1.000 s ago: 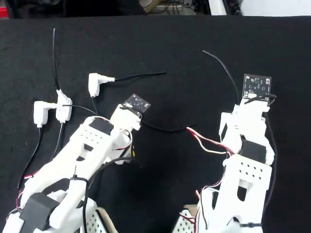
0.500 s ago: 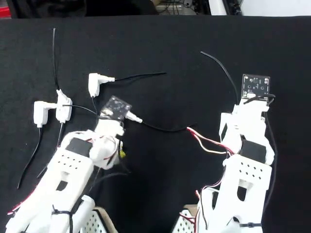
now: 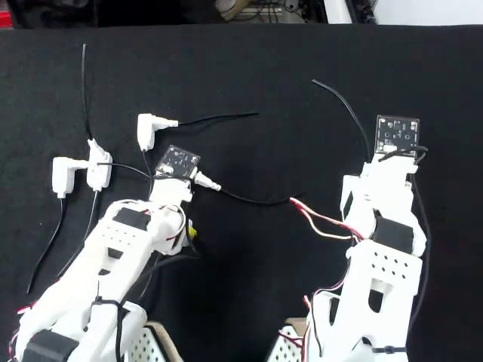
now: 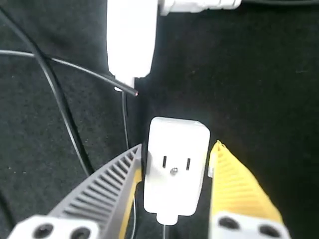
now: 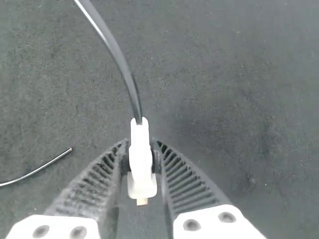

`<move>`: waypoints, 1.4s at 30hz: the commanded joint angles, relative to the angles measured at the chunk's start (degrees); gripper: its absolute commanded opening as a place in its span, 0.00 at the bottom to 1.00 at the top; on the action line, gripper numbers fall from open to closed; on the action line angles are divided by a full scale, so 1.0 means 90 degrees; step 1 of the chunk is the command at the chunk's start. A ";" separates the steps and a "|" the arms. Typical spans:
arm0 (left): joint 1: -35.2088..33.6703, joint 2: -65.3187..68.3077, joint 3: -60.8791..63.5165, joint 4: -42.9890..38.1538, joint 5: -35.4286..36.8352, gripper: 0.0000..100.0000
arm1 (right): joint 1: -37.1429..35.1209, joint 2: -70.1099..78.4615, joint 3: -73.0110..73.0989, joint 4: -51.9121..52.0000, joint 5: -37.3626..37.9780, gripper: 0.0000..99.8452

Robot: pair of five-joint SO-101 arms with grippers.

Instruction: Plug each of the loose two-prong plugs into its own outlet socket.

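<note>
Left gripper sits low over the table, jaws apart, closely flanking a white outlet socket that lies face up. Right gripper is clamped on a white two-prong plug, whose black cord trails away across the table.

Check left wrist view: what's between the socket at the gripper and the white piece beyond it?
Between the socket and the white piece, a thin black wire end crosses bare cloth; left wrist view shows it.
</note>
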 commanded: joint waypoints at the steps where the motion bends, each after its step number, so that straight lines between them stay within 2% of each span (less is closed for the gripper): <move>1: 0.0044 -0.0449 -0.0015 -0.0059 0.0137 0.22 | -0.0088 -0.0112 -0.0034 -0.0127 0.0039 0.01; 8: 0.0122 -0.2501 0.0904 -0.0039 0.0322 0.22 | -0.0088 -0.0122 -0.0034 -0.0137 0.0039 0.01; 10: 0.0132 -0.3136 0.1138 0.0215 0.0322 0.23 | -0.0088 -0.0122 -0.0034 -0.0137 0.0039 0.01; 13: 0.0581 -0.3741 0.1353 0.0645 0.0322 0.23 | -0.0088 -0.0122 -0.0034 -0.0137 0.0039 0.01; 15: 0.0972 -0.3858 0.1519 0.0615 0.0342 0.22 | -0.0088 -0.0122 -0.0034 -0.0137 0.0039 0.01; 19: 0.1031 -0.3673 0.1753 -0.0020 0.0342 0.22 | -0.0088 -0.0122 -0.0034 -0.0127 0.0049 0.01; 26: 0.0220 -0.2686 0.1314 -0.0166 0.0322 0.22 | -0.0088 -0.0122 -0.0024 -0.0127 0.0049 0.01; 42: 0.0210 -0.1387 0.0796 -0.0508 0.0313 0.22 | -0.0088 -0.0122 -0.0024 -0.0127 0.0049 0.01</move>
